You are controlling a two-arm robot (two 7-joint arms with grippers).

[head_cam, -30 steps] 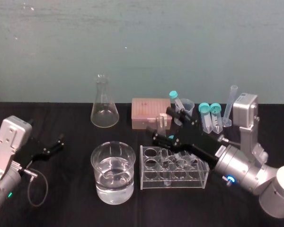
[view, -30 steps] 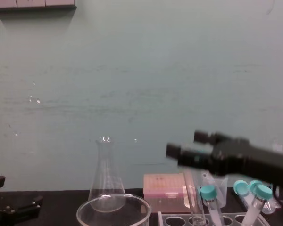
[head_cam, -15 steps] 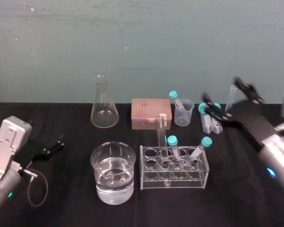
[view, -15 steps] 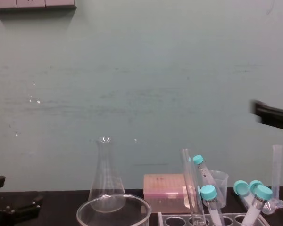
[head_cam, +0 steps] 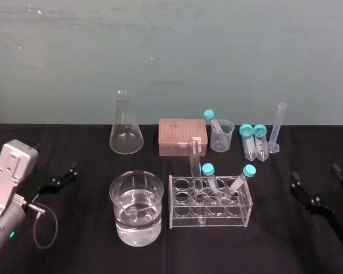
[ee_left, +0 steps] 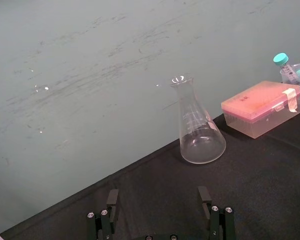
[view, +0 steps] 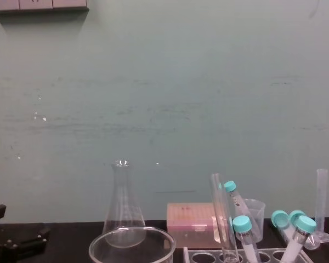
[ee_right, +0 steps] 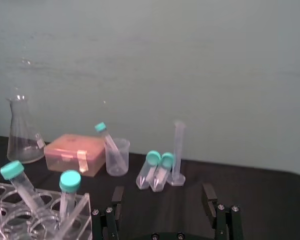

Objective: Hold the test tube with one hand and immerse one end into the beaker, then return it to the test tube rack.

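Rn 1 test tube [head_cam: 195, 171], 1 beaker [head_cam: 119, 204]

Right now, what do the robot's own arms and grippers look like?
Left gripper: black, two-fingered, silver screws, on a boxy silver housing with a green light and a looping grey cable. Right gripper: matching black fingers and screws.

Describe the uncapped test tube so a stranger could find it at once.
Find the clear rack right of the water-filled beaker. The test tube stands in it, left of the two teal-capped tubes, taller than them and open-topped.
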